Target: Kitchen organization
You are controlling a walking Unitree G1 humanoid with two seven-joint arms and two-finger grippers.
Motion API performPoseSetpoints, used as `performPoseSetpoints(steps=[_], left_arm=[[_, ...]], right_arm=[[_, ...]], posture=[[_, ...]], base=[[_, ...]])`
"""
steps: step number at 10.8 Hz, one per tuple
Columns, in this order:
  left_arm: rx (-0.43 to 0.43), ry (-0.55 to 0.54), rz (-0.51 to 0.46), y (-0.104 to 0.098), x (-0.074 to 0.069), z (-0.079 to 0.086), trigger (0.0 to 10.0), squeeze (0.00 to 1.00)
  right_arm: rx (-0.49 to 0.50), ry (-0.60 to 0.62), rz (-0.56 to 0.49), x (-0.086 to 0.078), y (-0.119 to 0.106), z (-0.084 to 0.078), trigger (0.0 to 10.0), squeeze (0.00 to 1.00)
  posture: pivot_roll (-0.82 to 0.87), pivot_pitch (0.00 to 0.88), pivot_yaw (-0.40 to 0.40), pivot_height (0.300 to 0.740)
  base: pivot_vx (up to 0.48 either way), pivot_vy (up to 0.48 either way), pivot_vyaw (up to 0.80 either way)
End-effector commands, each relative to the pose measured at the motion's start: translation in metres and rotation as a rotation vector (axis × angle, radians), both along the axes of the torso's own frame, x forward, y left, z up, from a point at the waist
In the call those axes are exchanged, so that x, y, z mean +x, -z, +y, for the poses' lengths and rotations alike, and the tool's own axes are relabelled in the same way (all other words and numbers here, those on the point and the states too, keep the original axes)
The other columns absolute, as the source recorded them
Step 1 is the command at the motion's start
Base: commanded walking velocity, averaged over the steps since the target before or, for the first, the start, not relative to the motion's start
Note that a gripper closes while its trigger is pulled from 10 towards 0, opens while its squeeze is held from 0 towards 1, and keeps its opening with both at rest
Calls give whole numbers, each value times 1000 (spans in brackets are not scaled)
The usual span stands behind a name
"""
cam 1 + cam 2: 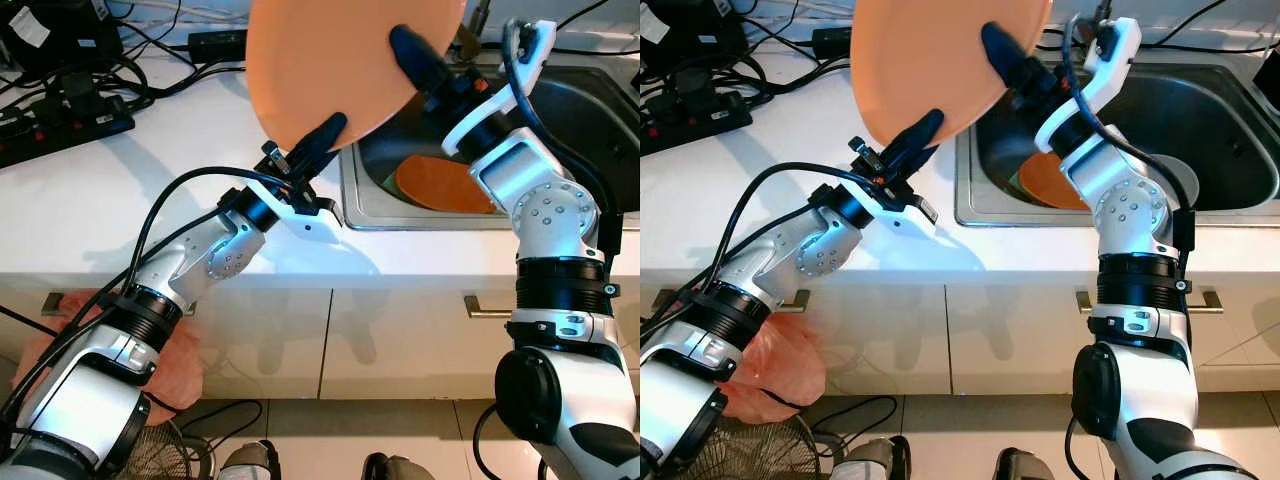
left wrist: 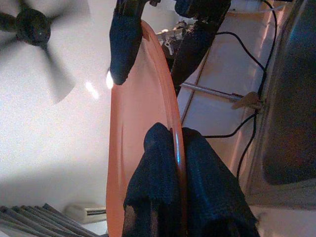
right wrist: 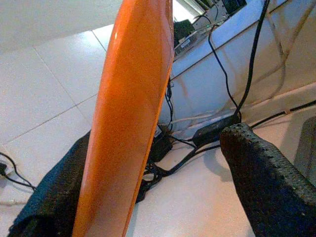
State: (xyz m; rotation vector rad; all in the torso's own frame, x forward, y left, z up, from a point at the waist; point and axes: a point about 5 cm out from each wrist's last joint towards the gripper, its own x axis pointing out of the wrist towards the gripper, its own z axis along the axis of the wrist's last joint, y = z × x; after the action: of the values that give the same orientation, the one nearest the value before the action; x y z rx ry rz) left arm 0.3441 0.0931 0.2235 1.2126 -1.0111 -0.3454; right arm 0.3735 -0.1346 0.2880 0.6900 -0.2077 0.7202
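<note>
A large orange plate (image 1: 340, 60) is held tilted in the air above the counter's edge, just left of the sink (image 1: 600, 110). My left gripper (image 1: 310, 145) is shut on its lower rim; in the left wrist view both fingers (image 2: 158, 163) pinch the plate (image 2: 143, 98) edge. My right gripper (image 1: 425, 55) straddles the upper right rim. It is open: one finger lies against the plate (image 3: 128, 113) and the other finger (image 3: 261, 173) stands well off. A second orange plate (image 1: 440, 185) lies in the sink basin.
On the white counter (image 1: 100, 210) at the back left are a black power strip (image 1: 60, 130) and tangled cables. A pale bowl (image 1: 1180, 180) sits in the sink. Below the cabinet fronts, a pink bag (image 1: 770, 370) and a wire mesh basket are on the floor.
</note>
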Motion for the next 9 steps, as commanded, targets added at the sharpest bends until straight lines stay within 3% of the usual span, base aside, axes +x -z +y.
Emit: performPoseSetpoints(steps=[1, 9], left_arm=[[-38, 39, -53, -10, -5, -4, 0, 0], [-32, 82, -42, -9, -6, -12, 0, 0]], right_arm=[[0, 33, -1, 3, -6, -3, 0, 0], [-66, 71, 112, 3, 11, -15, 0, 0]], posture=[[55, 107, 20, 740], [49, 102, 33, 740]], base=[[0, 0, 0], [0, 0, 0]])
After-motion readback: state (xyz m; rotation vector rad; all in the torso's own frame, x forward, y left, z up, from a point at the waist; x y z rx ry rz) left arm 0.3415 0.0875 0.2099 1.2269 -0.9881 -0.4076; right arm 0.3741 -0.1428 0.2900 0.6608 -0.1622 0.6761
